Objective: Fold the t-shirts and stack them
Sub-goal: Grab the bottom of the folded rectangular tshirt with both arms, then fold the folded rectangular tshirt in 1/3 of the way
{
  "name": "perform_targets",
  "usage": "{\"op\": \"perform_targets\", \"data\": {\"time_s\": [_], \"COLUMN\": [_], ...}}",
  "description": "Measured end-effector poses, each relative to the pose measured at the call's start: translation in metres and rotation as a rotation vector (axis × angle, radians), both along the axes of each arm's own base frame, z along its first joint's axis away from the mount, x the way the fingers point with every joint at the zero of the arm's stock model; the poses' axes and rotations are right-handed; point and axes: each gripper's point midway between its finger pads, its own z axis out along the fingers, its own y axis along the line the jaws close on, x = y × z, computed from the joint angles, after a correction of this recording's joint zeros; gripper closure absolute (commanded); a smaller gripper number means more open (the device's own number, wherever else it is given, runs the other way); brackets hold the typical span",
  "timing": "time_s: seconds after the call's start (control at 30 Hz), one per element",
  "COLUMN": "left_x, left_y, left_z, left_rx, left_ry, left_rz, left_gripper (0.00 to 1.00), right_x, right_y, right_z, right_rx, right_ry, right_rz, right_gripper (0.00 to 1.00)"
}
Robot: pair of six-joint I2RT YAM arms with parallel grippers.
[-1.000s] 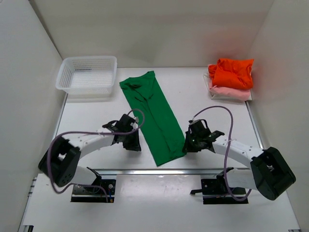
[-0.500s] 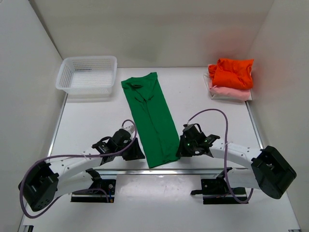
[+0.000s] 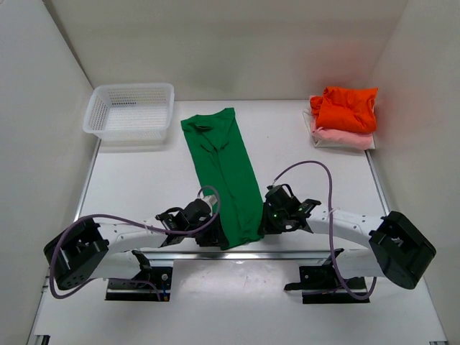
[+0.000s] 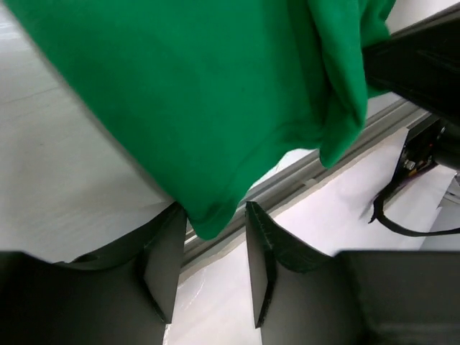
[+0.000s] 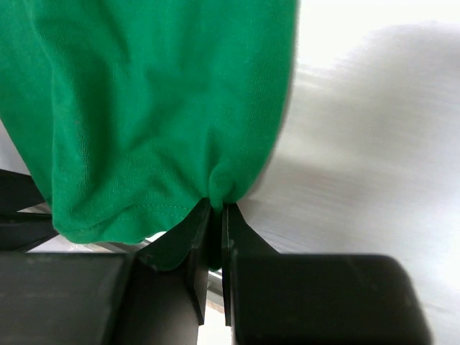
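The jaws of the right gripper (image 5: pixel 215 208) are pressing together on a small bunched fold of the green t-shirt (image 5: pixel 158 108), right at its hem. The jaws of the left gripper (image 4: pixel 212 230) are standing a narrow gap apart. The shirt's near left corner is hanging into that gap, and neither of the fingers (image 4: pixel 167 259) is pressing on it.

The white counter (image 3: pixel 144 180) is carrying everything. The green t-shirt (image 3: pixel 226 172) is lying on it as a long, narrow strip, folded lengthwise. It is running from the middle of the far edge, collar end there, down to the near edge, and leaning slightly rightward as it comes nearer. Its near end is reaching the metal rail (image 3: pixel 302 253) along that edge, between the left gripper (image 3: pixel 213 233) and the right gripper (image 3: pixel 264 221).

The white mesh basket (image 3: pixel 134 86) is sitting in the far left corner, a narrow gap away from the shirt's collar end. In the far right corner the orange t-shirt (image 3: pixel 347 108) is resting, folded, on top of the pink t-shirt (image 3: pixel 345 138), whose near edge is peeking out beneath it.
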Motion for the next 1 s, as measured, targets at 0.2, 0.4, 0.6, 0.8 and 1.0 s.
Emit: {"op": "perform_targets", "data": {"time_s": [0.2, 0.4, 0.6, 0.8, 1.0], "left_x": [-0.005, -0.028, -0.033, -0.003, 0.075], "left_y": [-0.007, 0.015, 0.055, 0.066, 0.075], "left_z": [-0.007, -0.008, 0.002, 0.017, 0.061], "left_rx": [0.025, 0.044, 0.015, 0.005, -0.003], "left_ry": [0.015, 0.026, 0.02, 0.032, -0.035], "left_rz": [-0.007, -0.028, 0.067, 0.17, 0.289], "left_gripper": [1.0, 1.0, 1.0, 1.0, 1.0], "right_x": [-0.008, -0.038, -0.065, -0.033, 0.055], "right_y": [0.006, 0.008, 0.004, 0.016, 0.027], "right_z": [0.0, 0.001, 0.003, 0.038, 0.079], "right_rx": [0.016, 0.0, 0.018, 0.046, 0.086], "right_ry": [0.004, 0.03, 0.084, 0.079, -0.009], "right_rz": [0.019, 0.095, 0.148, 0.165, 0.148], "right_gripper": [1.0, 1.0, 1.0, 1.0, 1.0]}}
